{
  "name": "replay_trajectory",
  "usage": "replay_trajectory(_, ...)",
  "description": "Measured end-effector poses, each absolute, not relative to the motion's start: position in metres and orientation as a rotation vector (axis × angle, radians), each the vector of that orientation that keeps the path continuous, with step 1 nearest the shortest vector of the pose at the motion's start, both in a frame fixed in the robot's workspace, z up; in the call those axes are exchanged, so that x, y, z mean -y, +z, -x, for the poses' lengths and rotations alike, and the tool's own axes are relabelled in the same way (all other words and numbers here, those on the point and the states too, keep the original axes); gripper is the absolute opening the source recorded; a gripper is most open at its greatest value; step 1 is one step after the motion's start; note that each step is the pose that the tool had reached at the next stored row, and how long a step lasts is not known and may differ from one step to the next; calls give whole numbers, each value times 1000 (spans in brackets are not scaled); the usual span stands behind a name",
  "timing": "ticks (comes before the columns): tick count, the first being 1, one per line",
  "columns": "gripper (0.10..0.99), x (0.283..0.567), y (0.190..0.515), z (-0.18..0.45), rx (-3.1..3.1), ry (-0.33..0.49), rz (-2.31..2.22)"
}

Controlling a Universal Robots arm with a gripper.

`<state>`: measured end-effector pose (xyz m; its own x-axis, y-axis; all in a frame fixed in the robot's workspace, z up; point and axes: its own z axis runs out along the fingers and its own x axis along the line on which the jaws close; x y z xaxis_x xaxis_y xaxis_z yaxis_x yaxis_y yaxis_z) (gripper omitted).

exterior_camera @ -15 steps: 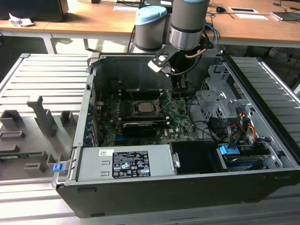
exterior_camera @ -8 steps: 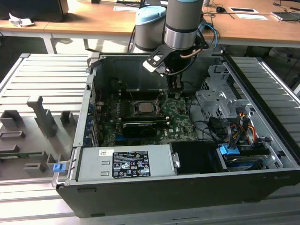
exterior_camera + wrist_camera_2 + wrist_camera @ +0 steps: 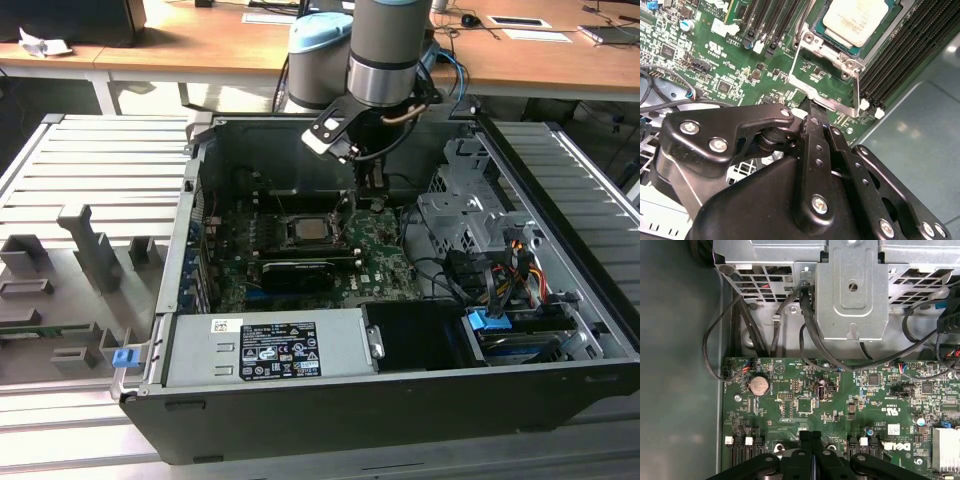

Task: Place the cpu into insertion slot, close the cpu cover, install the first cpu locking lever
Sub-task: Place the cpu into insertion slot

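The cpu [image 3: 856, 21], a tan-silver square chip, lies flat in the insertion slot [image 3: 839, 48] on the green board; the exterior view shows the cpu [image 3: 306, 230] mid-board. The cpu cover [image 3: 826, 102], a silvery frame with a large window, stands swung up off the slot, and the board shows through it. My gripper [image 3: 810, 107] is shut with nothing between its fingers. Its black tips sit at the cover's free edge; contact is unclear. In the exterior view the gripper [image 3: 368, 198] hangs just to the right of the slot. In the first wrist view the gripper [image 3: 811, 434] points down at the board.
A long black card [image 3: 300, 270] lies in front of the slot. Black memory slots [image 3: 892, 55] flank the socket on both sides. A metal drive cage [image 3: 852, 290] with loose black cables [image 3: 810, 335] borders the board. The power supply [image 3: 265, 350] fills the case's front.
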<state>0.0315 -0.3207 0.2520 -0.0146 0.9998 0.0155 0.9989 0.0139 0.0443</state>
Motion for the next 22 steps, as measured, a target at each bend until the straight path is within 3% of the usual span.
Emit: replay_trajectory(22,106,321,252,2,-2223,66,-2191)
